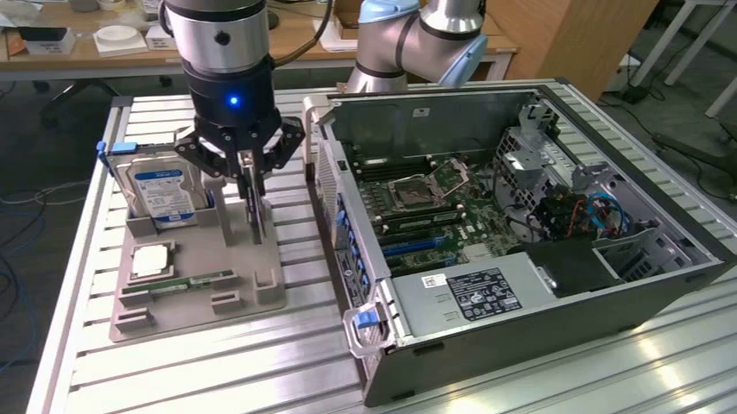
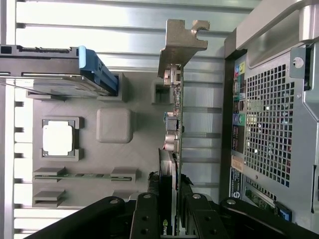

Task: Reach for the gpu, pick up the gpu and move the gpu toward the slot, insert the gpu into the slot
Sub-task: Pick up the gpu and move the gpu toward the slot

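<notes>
The gpu [image 1: 254,214] is held upright on edge just above the grey holder tray [image 1: 196,259], clamped on both faces by the hand [image 1: 248,177]. The wrist view has the gpu [image 2: 175,144] edge-on: a thin dark board with small connectors and a pale metal bracket with a hooked tip at its far end, the hand [image 2: 174,183] closed on its near end. The exterior view shows the blue-labelled hard drive [image 1: 161,194] beside it and the open computer case [image 1: 519,216] on the counter [image 1: 173,371].
</notes>
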`<state>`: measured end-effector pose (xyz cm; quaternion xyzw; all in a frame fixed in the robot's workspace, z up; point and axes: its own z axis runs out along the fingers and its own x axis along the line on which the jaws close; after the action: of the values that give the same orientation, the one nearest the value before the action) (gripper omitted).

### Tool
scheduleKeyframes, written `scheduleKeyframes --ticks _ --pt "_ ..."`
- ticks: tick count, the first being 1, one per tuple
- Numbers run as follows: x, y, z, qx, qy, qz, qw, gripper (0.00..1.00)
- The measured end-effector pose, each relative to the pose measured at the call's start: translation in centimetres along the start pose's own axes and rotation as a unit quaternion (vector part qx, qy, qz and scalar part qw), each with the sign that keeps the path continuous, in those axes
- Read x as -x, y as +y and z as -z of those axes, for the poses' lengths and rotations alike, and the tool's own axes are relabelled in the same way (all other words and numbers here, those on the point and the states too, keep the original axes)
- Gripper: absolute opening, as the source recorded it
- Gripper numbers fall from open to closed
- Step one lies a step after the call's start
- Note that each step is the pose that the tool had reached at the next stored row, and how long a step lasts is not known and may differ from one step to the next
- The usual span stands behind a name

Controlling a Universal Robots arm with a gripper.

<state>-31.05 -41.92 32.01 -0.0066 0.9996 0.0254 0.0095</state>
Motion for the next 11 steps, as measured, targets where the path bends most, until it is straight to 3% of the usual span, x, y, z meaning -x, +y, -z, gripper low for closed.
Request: scheduleKeyframes --ticks 11 --pt "0.01 0.03 0.53 0.0000 0.0000 0.000 1.0000 0.26"
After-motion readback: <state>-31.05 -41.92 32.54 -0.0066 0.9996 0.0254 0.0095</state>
